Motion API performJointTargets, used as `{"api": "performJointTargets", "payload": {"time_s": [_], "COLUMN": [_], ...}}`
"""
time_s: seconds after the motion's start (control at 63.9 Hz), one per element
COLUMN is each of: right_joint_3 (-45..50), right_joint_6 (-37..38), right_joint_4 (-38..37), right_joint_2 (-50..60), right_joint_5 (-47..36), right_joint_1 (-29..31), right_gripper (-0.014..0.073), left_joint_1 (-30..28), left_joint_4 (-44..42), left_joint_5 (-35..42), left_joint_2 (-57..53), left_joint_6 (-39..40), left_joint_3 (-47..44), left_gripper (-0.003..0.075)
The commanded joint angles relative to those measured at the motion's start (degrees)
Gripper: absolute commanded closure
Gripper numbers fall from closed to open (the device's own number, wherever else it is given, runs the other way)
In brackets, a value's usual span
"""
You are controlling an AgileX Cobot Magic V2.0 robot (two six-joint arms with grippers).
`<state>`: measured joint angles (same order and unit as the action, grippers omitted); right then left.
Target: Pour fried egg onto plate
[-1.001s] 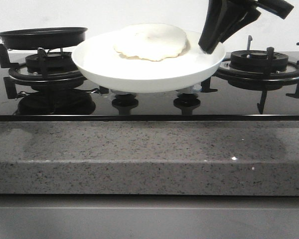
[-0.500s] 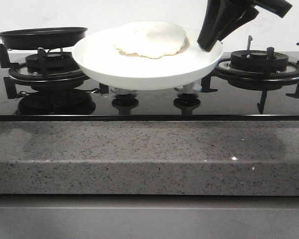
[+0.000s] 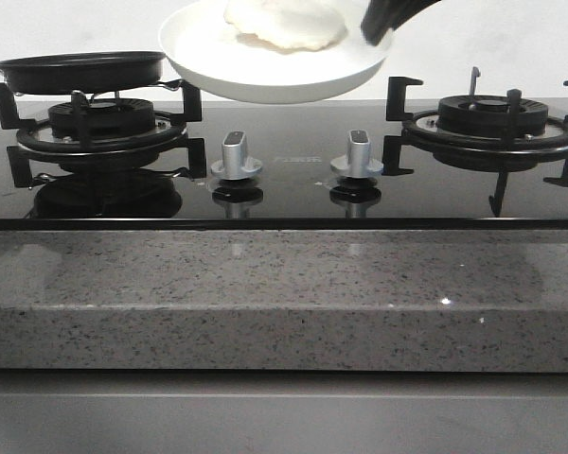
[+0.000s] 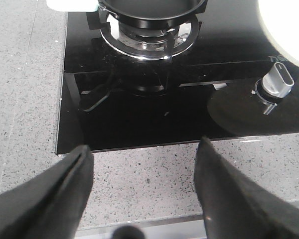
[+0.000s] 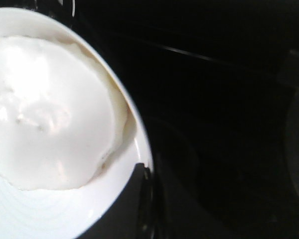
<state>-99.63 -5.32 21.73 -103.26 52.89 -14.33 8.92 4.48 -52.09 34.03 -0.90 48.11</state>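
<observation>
The white plate (image 3: pixel 275 80) hangs in the air above the middle of the hob, tilted slightly, with the fried egg (image 3: pixel 289 24) lying flat on it. My right gripper (image 3: pixel 379 24) is shut on the plate's right rim. In the right wrist view the egg (image 5: pixel 45 109) covers much of the plate (image 5: pixel 50 214), and my right gripper (image 5: pixel 142 172) pinches the rim. My left gripper (image 4: pixel 144 149) is open and empty over the stone counter in front of the hob; it does not show in the front view. The plate's edge (image 4: pixel 289 30) shows in the left wrist view.
A black frying pan (image 3: pixel 80 68) sits on the left burner and shows in the left wrist view (image 4: pixel 149 6). Two silver knobs (image 3: pixel 235 156) (image 3: pixel 358 154) stand below the plate. The right burner (image 3: pixel 492 118) has raised black grates. The speckled counter (image 3: pixel 284 284) runs along the front.
My right gripper has carried the plate with the egg away from the front camera and a little upward. The knobs now show. The pan has not moved.
</observation>
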Motion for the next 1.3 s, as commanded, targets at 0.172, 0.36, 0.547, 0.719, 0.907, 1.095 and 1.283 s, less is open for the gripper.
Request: {"api": "performJointTargets", "payload": {"time_s": [0.172,0.36,0.547,0.719,0.907,1.095,1.283], "right_joint_3": [-11.73,-15.15,-15.45,-15.45,-15.45,-15.29,-9.42], "right_joint_6": [-0.29,-0.18,-0.07,-0.07,-0.07,-0.07,-0.54], "right_joint_4": [0.82,-3.45,-3.91,-3.91,-3.49,-2.92,-2.56], "right_joint_2": [-6.37,-11.01,-12.44,-12.51,-12.01,-8.74,-1.6], "right_joint_5": [0.31,2.91,2.54,1.78,2.39,3.46,2.83], "right_joint_1": [2.89,3.29,3.29,3.29,3.29,3.29,3.22], "right_gripper": [0.0652,0.0652,0.0635,0.0461,0.032,0.032,0.032], "left_joint_1": [0.39,0.39,0.39,0.39,0.39,0.39,0.39], "left_joint_4": [0.33,0.33,0.33,0.33,0.33,0.33,0.33], "left_joint_5": [4.05,4.05,4.05,4.05,4.05,4.05,4.05], "left_joint_2": [0.18,0.18,0.18,0.18,0.18,0.18,0.18], "left_joint_6": [0.48,0.48,0.48,0.48,0.48,0.48,0.48], "left_joint_3": [1.38,1.38,1.38,1.38,1.38,1.38,1.38], "left_gripper": [0.0279,0.0279,0.0279,0.0279,0.0279,0.0279,0.0279]}}
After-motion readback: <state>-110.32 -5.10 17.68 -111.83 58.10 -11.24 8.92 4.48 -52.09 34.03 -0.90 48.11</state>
